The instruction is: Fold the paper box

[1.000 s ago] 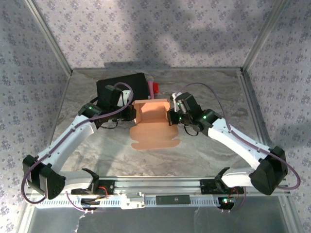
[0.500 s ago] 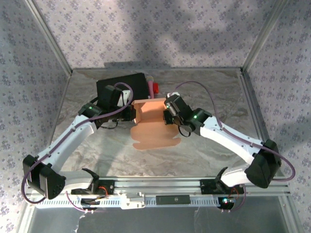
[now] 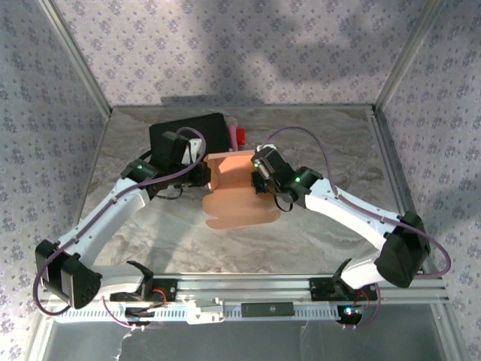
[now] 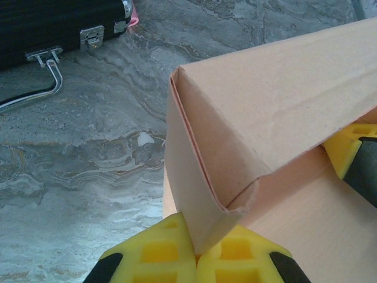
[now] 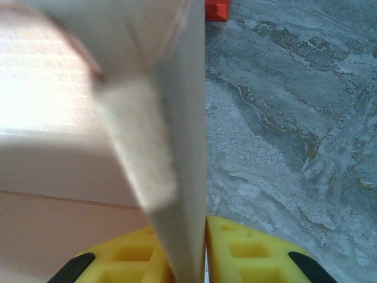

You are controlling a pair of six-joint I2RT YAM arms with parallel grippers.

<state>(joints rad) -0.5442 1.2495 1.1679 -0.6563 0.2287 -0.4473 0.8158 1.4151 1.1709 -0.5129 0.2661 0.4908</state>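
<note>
Two grippers, one box. Item one: the paper box [image 3: 239, 197], half-formed, mid-tabletop [image 3: 338, 143], with walls raised at its far end and flat flaps trailing toward 6 o'clock. Item two: your left gripper [image 4: 196, 254], at the box's 9 o'clock, clenched on the left wall. Item three: your right gripper [image 5: 189, 247], at 3 o'clock. The right wall stands between its pads [image 5: 244, 253]; you cannot tell whether they pinch it. Item four: black case [image 3: 188, 129], at 11 o'clock of the box, with a red object [image 3: 240, 136] beside it.
</note>
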